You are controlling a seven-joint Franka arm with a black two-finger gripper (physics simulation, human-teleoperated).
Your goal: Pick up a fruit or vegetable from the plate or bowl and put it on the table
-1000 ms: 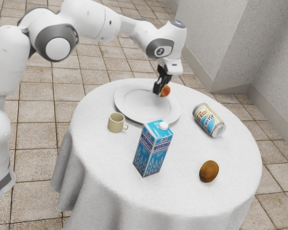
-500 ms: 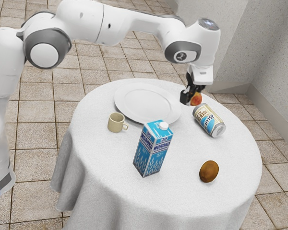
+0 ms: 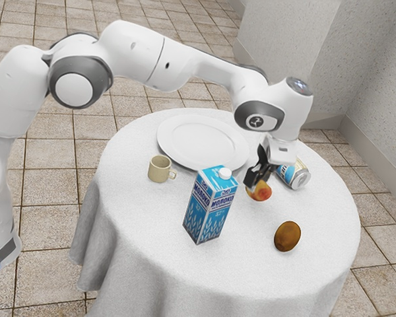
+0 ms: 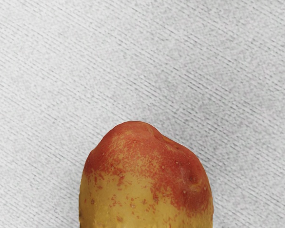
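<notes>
Your gripper [image 3: 258, 183], pinching the red-and-yellow fruit [image 3: 262, 193], has swung between carton [image 3: 208, 208] and can [image 3: 297, 176]; placement on the tablecloth [image 3: 247, 254] looks near; lower gently.

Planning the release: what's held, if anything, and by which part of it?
The red-and-yellow fruit, held by its upper part in the gripper, its lower part showing.

Both views look down on fruit [image 4: 145, 178] and tablecloth [image 3: 145, 244], wide from beside the arm [image 3: 135, 56], close from its wrist [image 3: 282, 113]
</notes>
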